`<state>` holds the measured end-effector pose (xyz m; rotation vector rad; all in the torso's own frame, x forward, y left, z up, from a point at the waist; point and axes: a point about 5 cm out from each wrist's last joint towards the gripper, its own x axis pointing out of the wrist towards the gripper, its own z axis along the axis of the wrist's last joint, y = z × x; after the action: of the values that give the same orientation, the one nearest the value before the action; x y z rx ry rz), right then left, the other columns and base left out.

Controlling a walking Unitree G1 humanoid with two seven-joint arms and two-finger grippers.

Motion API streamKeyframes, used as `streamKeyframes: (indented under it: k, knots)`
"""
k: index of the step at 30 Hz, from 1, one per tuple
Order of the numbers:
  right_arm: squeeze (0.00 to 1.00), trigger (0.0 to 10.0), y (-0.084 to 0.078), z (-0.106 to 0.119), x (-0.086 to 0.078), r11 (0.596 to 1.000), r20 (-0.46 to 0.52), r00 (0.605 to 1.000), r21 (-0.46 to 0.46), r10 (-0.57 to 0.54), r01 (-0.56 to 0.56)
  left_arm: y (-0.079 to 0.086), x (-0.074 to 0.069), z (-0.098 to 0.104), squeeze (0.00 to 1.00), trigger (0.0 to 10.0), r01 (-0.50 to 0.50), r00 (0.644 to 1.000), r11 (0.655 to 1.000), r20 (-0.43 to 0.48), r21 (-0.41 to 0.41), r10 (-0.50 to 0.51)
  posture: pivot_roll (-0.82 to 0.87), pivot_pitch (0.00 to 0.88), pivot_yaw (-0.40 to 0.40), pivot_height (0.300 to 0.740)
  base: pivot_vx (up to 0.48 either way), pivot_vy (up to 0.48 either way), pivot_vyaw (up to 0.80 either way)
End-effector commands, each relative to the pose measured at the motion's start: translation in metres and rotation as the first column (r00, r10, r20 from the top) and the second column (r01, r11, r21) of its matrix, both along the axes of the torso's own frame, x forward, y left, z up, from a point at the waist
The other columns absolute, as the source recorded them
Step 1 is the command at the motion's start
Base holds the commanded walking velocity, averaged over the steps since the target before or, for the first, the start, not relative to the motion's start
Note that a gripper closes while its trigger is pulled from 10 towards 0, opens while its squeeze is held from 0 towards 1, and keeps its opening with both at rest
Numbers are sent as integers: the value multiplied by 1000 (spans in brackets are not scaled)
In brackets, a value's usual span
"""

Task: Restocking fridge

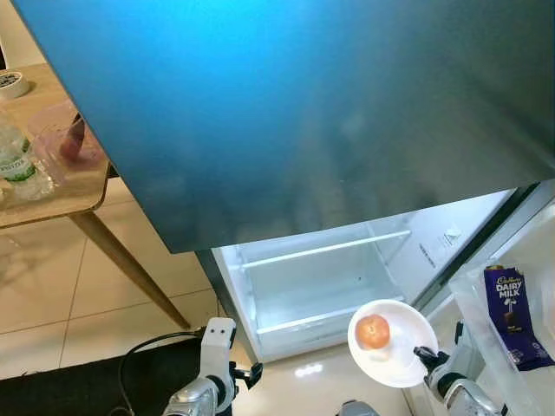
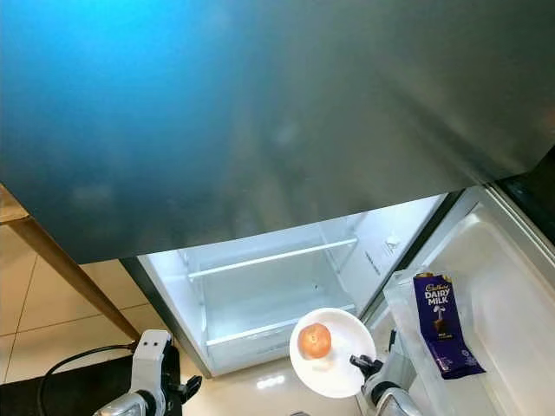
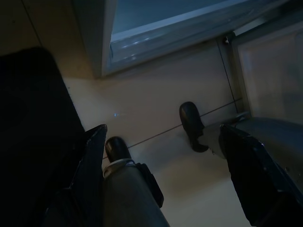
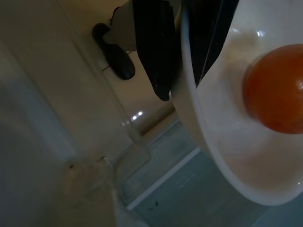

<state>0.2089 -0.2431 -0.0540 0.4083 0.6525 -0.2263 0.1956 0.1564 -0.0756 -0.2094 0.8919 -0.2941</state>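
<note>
A pale tiled floor (image 1: pixel 52 295) runs under a wooden desk (image 1: pixel 69 199) at the robot's left, and straight ahead the fridge (image 1: pixel 286 113) stands with its lower compartment (image 1: pixel 321 286) lit, its 2 shelf levels bare. The door (image 2: pixel 512 286) swings out at the right, with a Dairy Milk bar (image 1: pixel 513 314) in its bin. The right end effector (image 1: pixel 427 357) is clenched on the rim of a white plate (image 1: pixel 395 347) carrying 1 orange fruit (image 1: pixel 373 331), held just outside the compartment, above the floor. The left end effector (image 3: pixel 161 142) hangs idle over the floor, fingers spread and grasping nothing.

The main risk, as I judge it, is the fruit: it sits loose, so any tilt while reaching in could roll it off. An edge grip also invites the plate to pivot or slip. The plate might clip the shelf lip or the door bin on the way in.
</note>
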Motion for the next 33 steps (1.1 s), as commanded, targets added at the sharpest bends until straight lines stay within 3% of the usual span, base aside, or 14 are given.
streamKeyframes:
  k: [1,15,22,28,33]
  knots:
    - [0,10000,-22,10,3,997,55,996,-33,-67,69,-1,-9,-5,0,10000,12,1000,1000,-28,5,-11,-93,81,26,740,0,0,0]
    - [0,10000,-23,9,1,996,45,996,-24,-81,82,-1,-11,-6,0,10000,11,999,1000,-33,5,-11,-91,84,31,740,0,0,0]
    - [0,10000,0,3,2,999,36,999,40,34,-35,0,-10,-5,0,10000,11,1000,1000,-29,7,-11,-89,84,33,740,0,0,0]
    - [0,10000,32,-5,1,978,32,985,120,168,-170,-1,-10,-5,0,10000,21,999,1000,-26,9,-21,-84,87,32,740,0,0,0]
    - [0,10000,47,-2,9,968,61,977,138,202,-209,-4,-4,-2,0,10000,47,999,999,4,8,-47,-81,88,33,740,0,0,0]
